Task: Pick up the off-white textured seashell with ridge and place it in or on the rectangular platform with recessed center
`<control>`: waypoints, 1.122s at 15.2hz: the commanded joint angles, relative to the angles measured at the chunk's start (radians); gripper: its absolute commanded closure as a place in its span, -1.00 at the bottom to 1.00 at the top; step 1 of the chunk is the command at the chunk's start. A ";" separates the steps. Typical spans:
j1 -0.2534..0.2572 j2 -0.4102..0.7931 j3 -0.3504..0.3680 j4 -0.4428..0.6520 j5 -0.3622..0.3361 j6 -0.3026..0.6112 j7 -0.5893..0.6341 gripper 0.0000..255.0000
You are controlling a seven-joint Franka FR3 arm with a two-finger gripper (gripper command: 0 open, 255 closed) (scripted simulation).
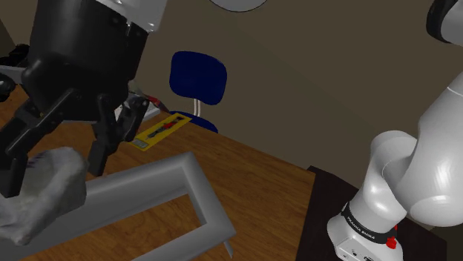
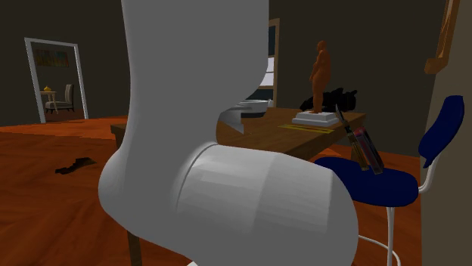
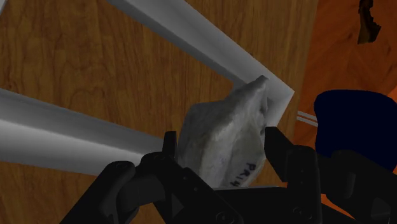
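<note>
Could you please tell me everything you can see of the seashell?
The seashell is an off-white, rough, stone-like lump with grey mottling. It tapers to a blunt tip and has dark lettering on one flank. It is clasped between the two fingers of the black hand, tip pointing away from the hand. It hangs over a corner of the grey rectangular platform on the wooden table. I cannot tell whether it touches the rim.

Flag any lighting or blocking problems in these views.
Shoulder view: dim, the pale shell stands out against the black gripper. Second exterior view: dim too, the white arm near the camera hides much of the table. Wrist view: brighter, shell and grey frame read clearly.
</note>
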 commanded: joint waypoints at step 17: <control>0.009 0.004 0.007 -0.143 0.036 0.139 -0.061 1.00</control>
